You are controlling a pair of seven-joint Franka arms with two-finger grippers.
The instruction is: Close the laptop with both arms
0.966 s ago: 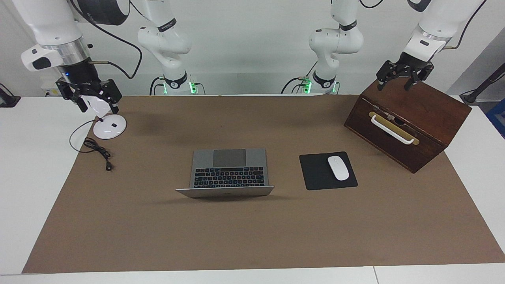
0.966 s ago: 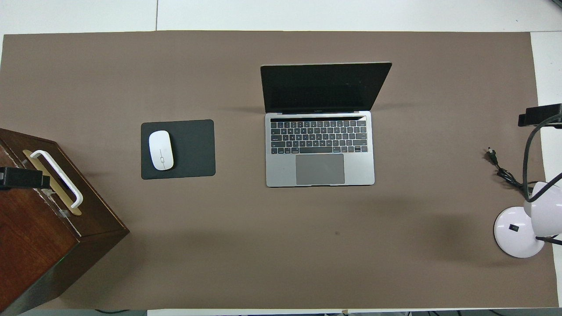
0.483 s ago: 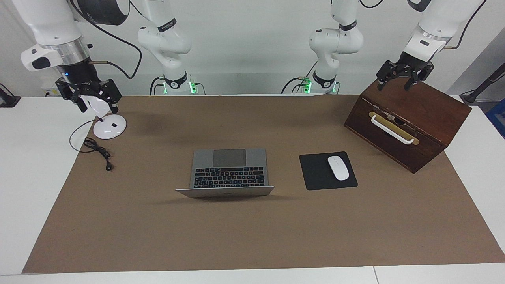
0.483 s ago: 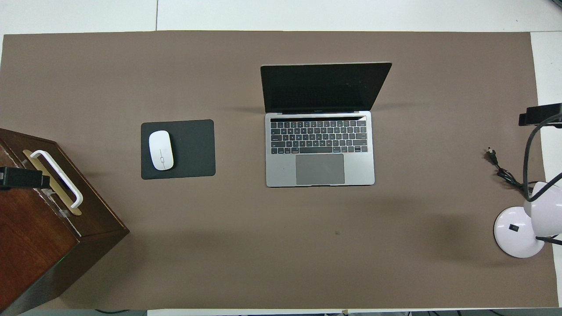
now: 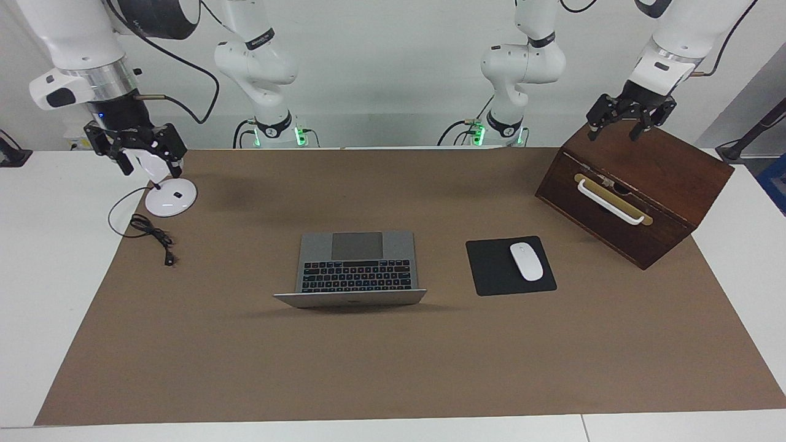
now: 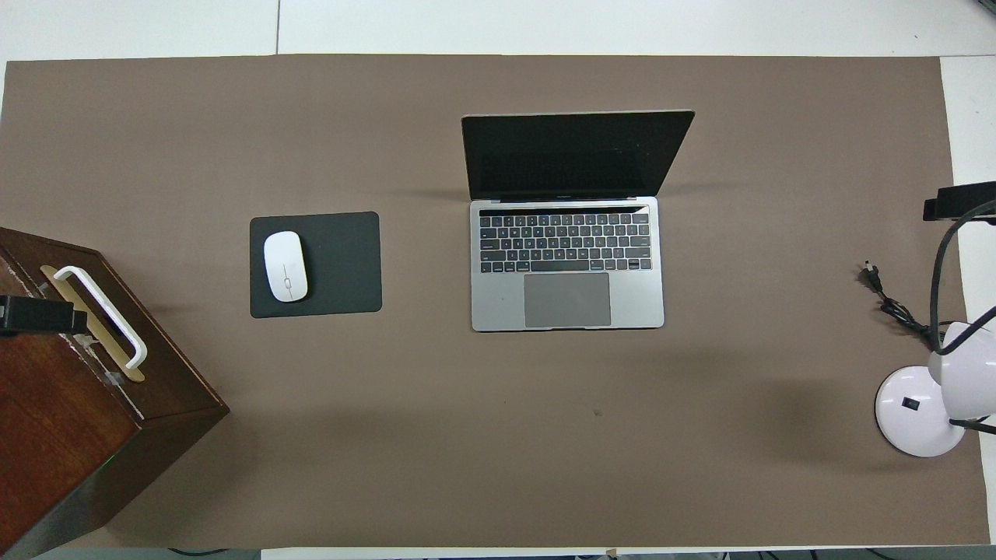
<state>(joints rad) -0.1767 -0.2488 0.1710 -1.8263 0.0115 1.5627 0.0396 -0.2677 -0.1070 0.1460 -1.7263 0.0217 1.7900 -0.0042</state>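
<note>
From my remote station, I see the left gripper [image 5: 627, 121] hanging over the wooden box [image 5: 638, 190] at its end of the table, fingers spread and empty. Next comes the black mouse pad [image 6: 315, 264] carrying a white mouse [image 6: 285, 266]. The laptop [image 6: 567, 264] sits open mid-table on the brown mat [image 6: 436, 435], keyboard toward the robots, screen tilted away from them. The right gripper [image 5: 136, 149] hangs over the white desk lamp [image 6: 922, 408] at the other end, fingers spread, holding nothing. My worry: both arms start well apart from the lid, so uneven arrival could twist the screen or shove the laptop along the mat; the right arm could also snag the lamp's cord [image 5: 153, 236].
</note>
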